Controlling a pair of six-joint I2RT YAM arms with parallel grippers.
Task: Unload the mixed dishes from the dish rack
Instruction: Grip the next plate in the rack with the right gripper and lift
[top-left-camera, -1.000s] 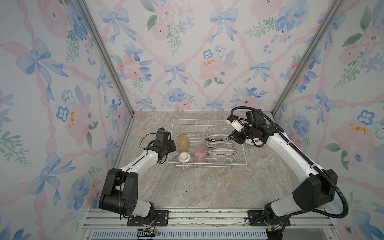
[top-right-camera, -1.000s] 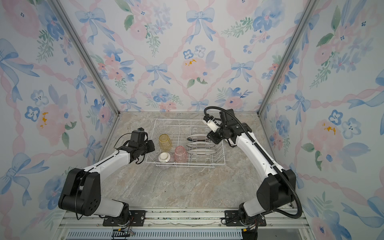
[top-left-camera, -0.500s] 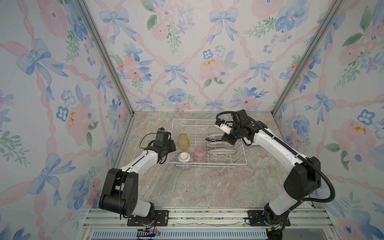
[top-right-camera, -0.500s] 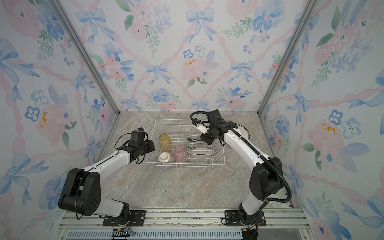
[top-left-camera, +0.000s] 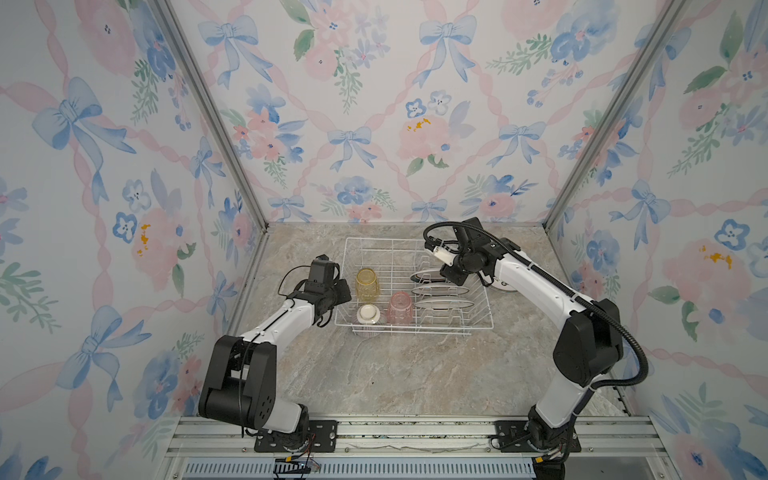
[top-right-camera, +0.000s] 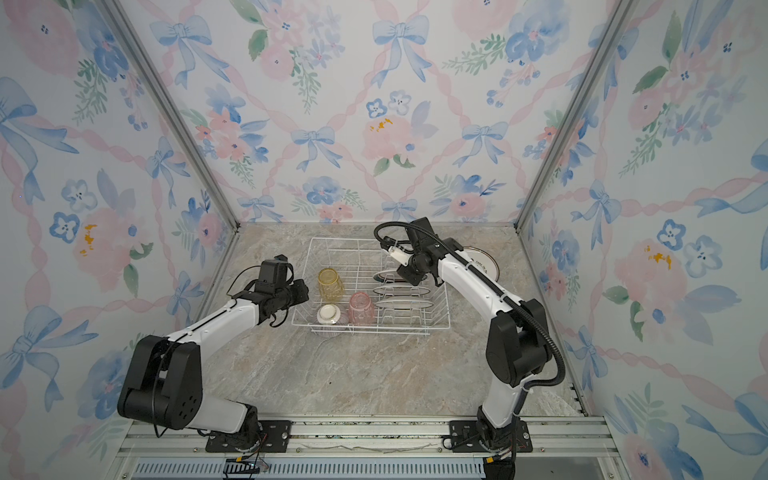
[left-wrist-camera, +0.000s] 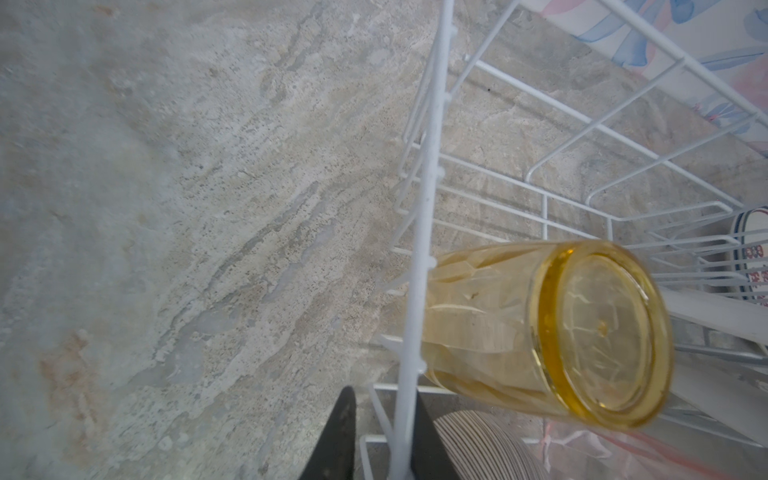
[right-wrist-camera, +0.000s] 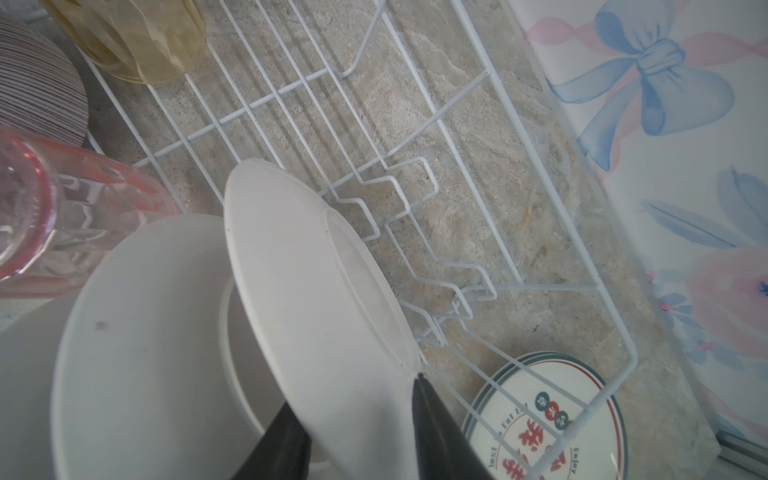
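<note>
Since I'm driving this from a desk, here's my read going left to right. The left gripper (top-left-camera: 345, 292) sits at the left wall of the dish rack (top-left-camera: 386, 239), fingers (left-wrist-camera: 332, 440) slightly open and astride the side wire as far as the wrist view shows, so I figure it's pinning the basket down. Just inside that wall the yellow tumbler (top-left-camera: 366, 284) stands upside down, with the striped bowl (top-left-camera: 368, 316) flipped over in the near corner and the pink tumbler (top-left-camera: 400, 308) beside it. The cups look light and faceted, so I'd squeeze the body gently. The bowl's dome looks awkward and probably slippery. Three plates (top-left-camera: 440, 290) stand on edge between the prongs (right-wrist-camera: 419, 170), and the rearmost plate (right-wrist-camera: 299, 257) is the one in play. The right gripper (right-wrist-camera: 353, 390) straddles its rim, moderately apart, and I can't tell if it's biting yet. The plate looks stiff, glossy and probably chippy, so I'd pinch the rim top-centre and lift straight up. Another plate (top-right-camera: 482, 266) lies flat on the table (top-left-camera: 374, 374) just outside the rack's right wall.
</note>
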